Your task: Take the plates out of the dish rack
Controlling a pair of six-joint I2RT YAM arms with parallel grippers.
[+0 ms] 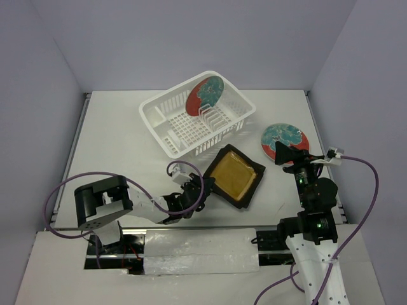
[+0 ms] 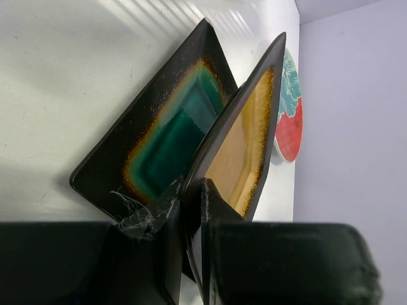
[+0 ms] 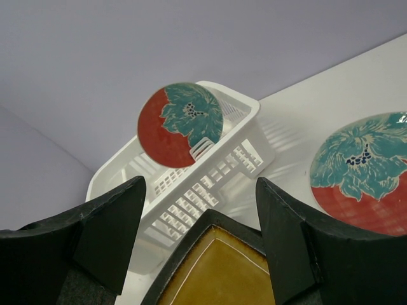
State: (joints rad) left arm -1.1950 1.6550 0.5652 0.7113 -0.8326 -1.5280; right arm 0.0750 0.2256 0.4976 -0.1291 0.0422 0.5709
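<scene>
Beside rack (image 1: 166,141), L fingers (image 2: 222,216) pinch amber plate (image 1: 233,175).

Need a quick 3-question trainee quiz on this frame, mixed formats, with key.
1. True or false: the dish rack holds two plates.
2. Which plate does the left gripper grip? A) amber square plate B) teal square plate C) a round plate
3. Fill in: the jaws of the right gripper stand ____.
Key: 1 false, only one round plate stands in it; 2 A; 3 open.
</scene>
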